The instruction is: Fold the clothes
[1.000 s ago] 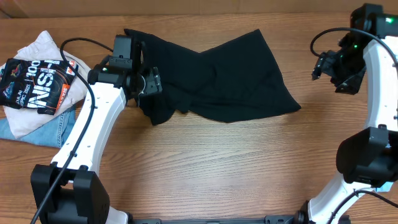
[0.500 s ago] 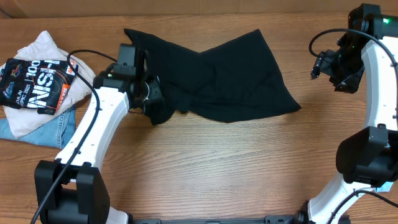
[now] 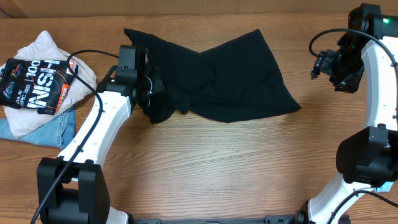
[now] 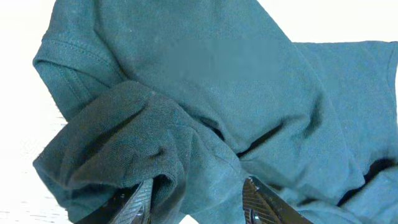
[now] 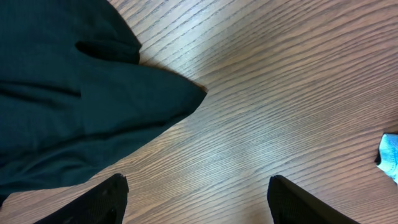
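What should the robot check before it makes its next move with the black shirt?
1. Black shirt lying flat: not ok, it is bunched and wrinkled.
2. Left gripper placed at the shirt's left edge: ok, its fingers straddle a bunched bit.
3. Left gripper pinching the cloth: not ok, the fingers stand apart.
4. Right gripper open and empty: ok, it is over the bare table beside the shirt's corner.
5. Pile of other clothes out of the way: ok, it lies apart.

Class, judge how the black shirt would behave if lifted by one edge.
Probably floppy: the shirt lies in soft creases. Likely to sag, as fabric bunches at the left hand. Unlikely to roll; it lies spread out.
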